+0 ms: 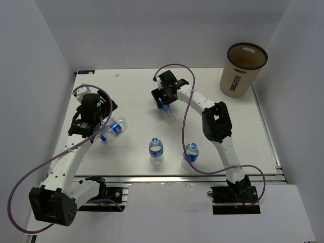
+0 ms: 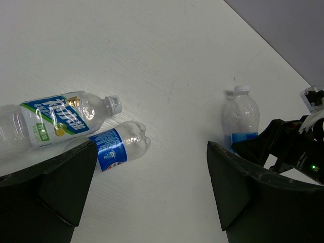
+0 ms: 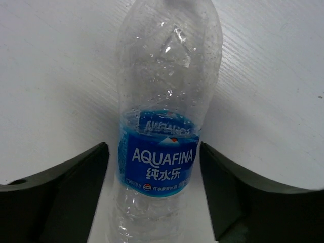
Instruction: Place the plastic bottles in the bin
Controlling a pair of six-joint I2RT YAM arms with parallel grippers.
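1. One white table (image 1: pixel 136 91) carries everything.
2. One bin (image 1: pixel 238 76), tan with a dark rim, stands upright at the far corner, well apart from the right gripper (image 3: pixel 152 147) and off to its right. A small mark on its wall is too small to read.
3. There are two grippers. The right gripper's jaws are spread, with one finger on each side of a bottle's label; a thin gap shows on one side, so it is not clamped. The left gripper (image 2: pixel 152 150) is spread wide and holds nothing.
4. Five clear bottles can be counted across the views:
   - The Aquafina bottle (image 3: pixel 162 101) lies between the right gripper's fingers. Its blue band reads "AQUAFINA" with "纯水乐" beneath
   - The green-and-blue bottle (image 2: pixel 55 119) has a white cap and lies just beyond the left gripper's left finger. Its writing is too small to read
   - The blue-band bottle (image 2: pixel 119 147) lies touching that one, and its lower end is hidden behind the same finger. Its print is unreadable
   - Two standing bottles (image 1: pixel 156 150) (image 1: pixel 191 153) are upright, nearer the arm bases than either gripper and between the two arms
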